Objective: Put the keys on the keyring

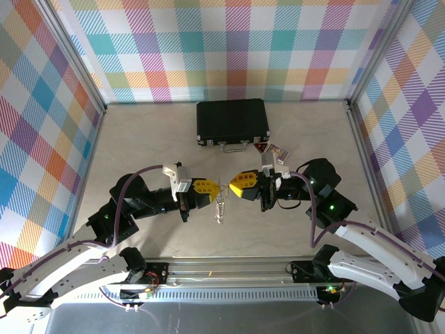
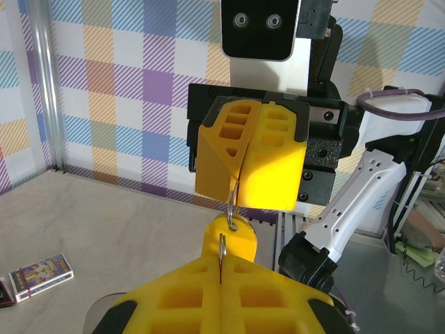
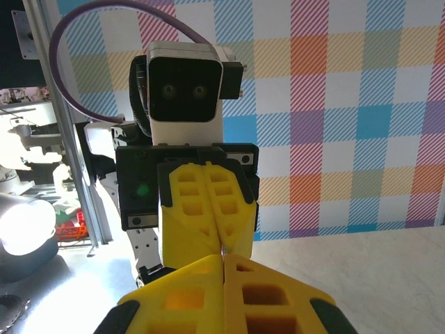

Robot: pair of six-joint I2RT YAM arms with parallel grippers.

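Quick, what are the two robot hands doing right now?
Left gripper: closed, pinching a thin metal ring.
Right gripper: closed, pinching the keyring.

The key hides its blade behind the left gripper (itself cut off at the bottom edge). From above, the keyring shows as a hanging coil.

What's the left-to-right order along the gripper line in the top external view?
left gripper → keyring → right gripper. The key hanging between the grippers overlaps the keyring there, and the black case spans behind all three, so both are left out.
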